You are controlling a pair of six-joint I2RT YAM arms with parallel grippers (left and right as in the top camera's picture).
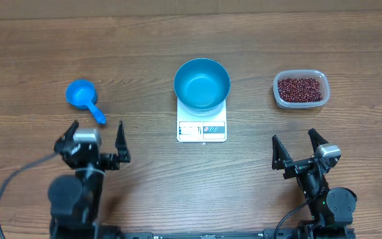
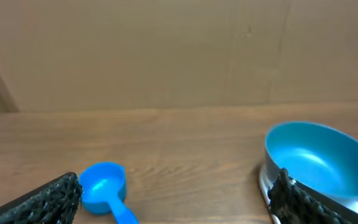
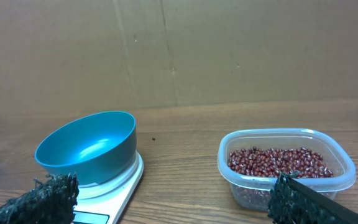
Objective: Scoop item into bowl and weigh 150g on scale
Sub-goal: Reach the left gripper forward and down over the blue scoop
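The beans (image 1: pixel 300 89) all lie in a clear plastic tub (image 1: pixel 276 91), well apart from the scale (image 1: pixel 202 130), off to its right and a little toward the far edge of the desk (image 1: pixel 45 53). The heap looks level and untouched. The blue bowl (image 1: pixel 201 83) sits on the scale, overhanging its platform on the far side and leaving the display strip along the near edge uncovered. Its glossy inside is bare, with not a single bean in it. The display is too small to read.

The small blue scoop (image 1: pixel 83 96) lies on the desk well to the left of the scale, cup up and empty, its handle pointing toward the near side.

The left gripper (image 1: pixel 97 131) hangs near-left of the scale, just short of the scoop's handle, its jaws spread wide and holding nothing. The right gripper (image 1: pixel 293 137) hangs near-right of the scale, in front of the tub, likewise spread wide and empty.

As I judge it, nothing of the task proper is done. Only the bowl is in place. Picking up the scoop, carrying beans over and filling to the target weight all remain.
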